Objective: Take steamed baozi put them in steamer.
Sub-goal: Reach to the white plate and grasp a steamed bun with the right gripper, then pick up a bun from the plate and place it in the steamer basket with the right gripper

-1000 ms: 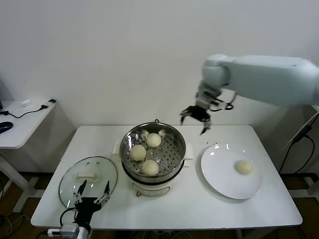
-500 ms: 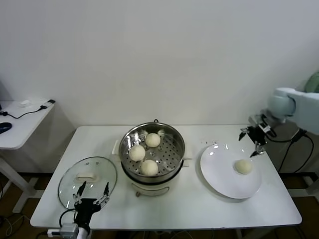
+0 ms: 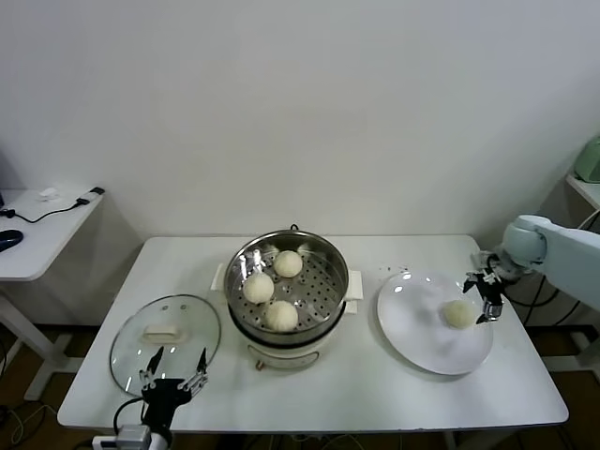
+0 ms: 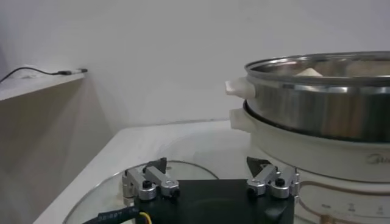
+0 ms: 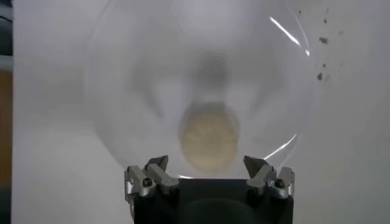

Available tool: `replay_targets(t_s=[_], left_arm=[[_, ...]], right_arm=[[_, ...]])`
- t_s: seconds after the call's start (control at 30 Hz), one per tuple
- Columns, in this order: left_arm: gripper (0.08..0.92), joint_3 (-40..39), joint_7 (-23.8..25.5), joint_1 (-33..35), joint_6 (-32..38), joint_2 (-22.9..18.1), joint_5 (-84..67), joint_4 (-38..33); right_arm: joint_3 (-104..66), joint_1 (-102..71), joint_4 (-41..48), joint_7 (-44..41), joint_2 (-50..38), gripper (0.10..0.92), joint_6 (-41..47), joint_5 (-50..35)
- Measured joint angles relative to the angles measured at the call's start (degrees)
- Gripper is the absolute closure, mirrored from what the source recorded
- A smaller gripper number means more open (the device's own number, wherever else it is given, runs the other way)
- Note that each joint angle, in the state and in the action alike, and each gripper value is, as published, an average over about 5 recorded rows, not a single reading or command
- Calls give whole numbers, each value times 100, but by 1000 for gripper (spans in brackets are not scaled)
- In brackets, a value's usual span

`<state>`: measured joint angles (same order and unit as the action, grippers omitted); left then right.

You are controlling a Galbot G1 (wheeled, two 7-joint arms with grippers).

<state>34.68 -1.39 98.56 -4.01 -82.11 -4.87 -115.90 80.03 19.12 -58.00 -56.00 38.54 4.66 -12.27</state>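
Observation:
Three steamed baozi lie on the perforated tray of the steel steamer at the table's middle. One more baozi rests on the white plate to the right; it shows as a pale bun in the right wrist view. My right gripper hovers open just above and to the right of that bun, nothing between its fingers. My left gripper stands open and empty at the front left, over the near edge of the glass lid. The steamer's wall fills the right side of the left wrist view.
Glass lid with a white handle lies flat at the front left of the white table. A low side table with cables stands off to the left. Dark crumbs speckle the tabletop beyond the plate.
My right arm has swung from above the steamer's right side out to the right and down, ending over the plate's bun. The left arm has stayed put.

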Motion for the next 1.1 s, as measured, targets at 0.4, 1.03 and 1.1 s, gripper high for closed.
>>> replay_targets(t_s=[0.4, 1.03, 1.1], left_arm=[[177, 2, -2, -10, 20, -1, 1, 28], [177, -39, -6, 8, 8, 40, 17, -68], [177, -49, -10, 7, 8, 62, 13, -77]], right_arm=[[-550, -598, 511, 131, 389, 205, 139, 211], [286, 615, -132, -97, 384, 389, 267, -514], [651, 1101, -320, -117, 456, 389, 308, -835]])
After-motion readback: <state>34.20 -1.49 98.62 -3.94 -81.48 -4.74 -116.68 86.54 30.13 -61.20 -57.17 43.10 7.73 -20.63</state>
